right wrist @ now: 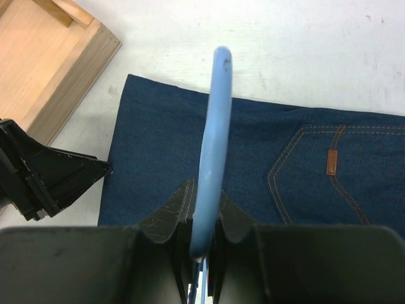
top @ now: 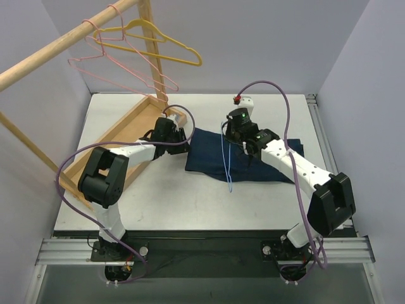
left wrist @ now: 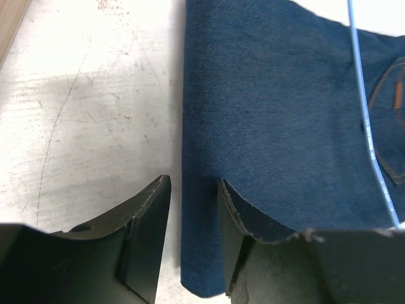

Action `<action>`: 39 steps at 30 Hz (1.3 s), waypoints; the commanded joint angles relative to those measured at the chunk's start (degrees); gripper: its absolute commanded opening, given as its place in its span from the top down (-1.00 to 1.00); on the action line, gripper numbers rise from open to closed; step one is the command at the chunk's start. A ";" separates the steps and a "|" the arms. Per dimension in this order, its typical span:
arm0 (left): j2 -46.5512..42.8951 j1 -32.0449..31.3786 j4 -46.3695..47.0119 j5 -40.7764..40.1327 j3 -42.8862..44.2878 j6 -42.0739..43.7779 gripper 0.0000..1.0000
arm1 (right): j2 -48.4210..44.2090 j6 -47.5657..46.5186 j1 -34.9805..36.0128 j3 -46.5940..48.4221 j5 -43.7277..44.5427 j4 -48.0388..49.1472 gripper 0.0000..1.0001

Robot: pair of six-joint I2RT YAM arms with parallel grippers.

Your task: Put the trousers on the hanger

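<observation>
Matt denim trousers [right wrist: 164,145] & gloss hanger [right wrist: 215,126]

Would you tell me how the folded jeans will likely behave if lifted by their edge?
The trousers would probably droop and unfold: they lie in soft flat layers. The thick-looking denim seems heavyish, so an edge pinch by the left gripper might slip.

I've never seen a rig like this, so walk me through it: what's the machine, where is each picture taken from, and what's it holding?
Two robot arms are bolted at the near edge of a table. One picture looks down from overhead; the other two come from a camera on each wrist. Folded trousers lie on the table. The right gripper is shut on a light-blue hanger. The left gripper straddles the trousers' folded edge, jaws open, not yet pinching.
</observation>
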 commanded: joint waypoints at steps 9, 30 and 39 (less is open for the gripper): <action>6.30 -0.23 4.88 2.53 5.09 1.41 0.16 | 2.83 0.78 -2.67 3.63 -2.82 -0.12 1.00; -8.88 -0.58 12.46 8.59 2.37 -8.88 1.00 | -3.94 -2.03 -10.22 -1.55 -10.99 3.57 1.00; -22.70 -2.42 3.76 11.40 4.29 -4.66 1.00 | -5.96 -0.27 -9.70 -1.46 -15.74 7.35 1.00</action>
